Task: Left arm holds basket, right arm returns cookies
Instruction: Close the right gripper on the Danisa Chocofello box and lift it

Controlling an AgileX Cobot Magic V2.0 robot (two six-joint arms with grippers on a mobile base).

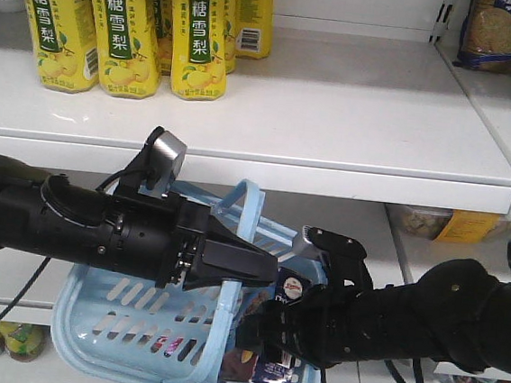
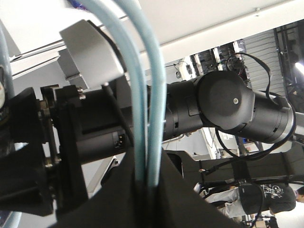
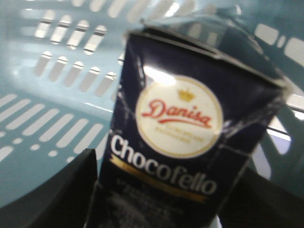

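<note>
My left claw (image 1: pixel 253 265) was clamped on the basket (image 1: pixel 125 324), my right claw (image 1: pixel 265 326) gripped the cookies (image 3: pixel 175 142) inside its right end, so I judged the lift to the shelf (image 1: pixel 353 119) not yet begun.

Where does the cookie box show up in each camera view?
Front view: cookie box lower centre, inside the basket, partly hidden by the right arm.
Left wrist view: not in it.
Right wrist view: cookie box fills the centre, logo facing the camera.
Shared landmark: the light blue basket.
</note>
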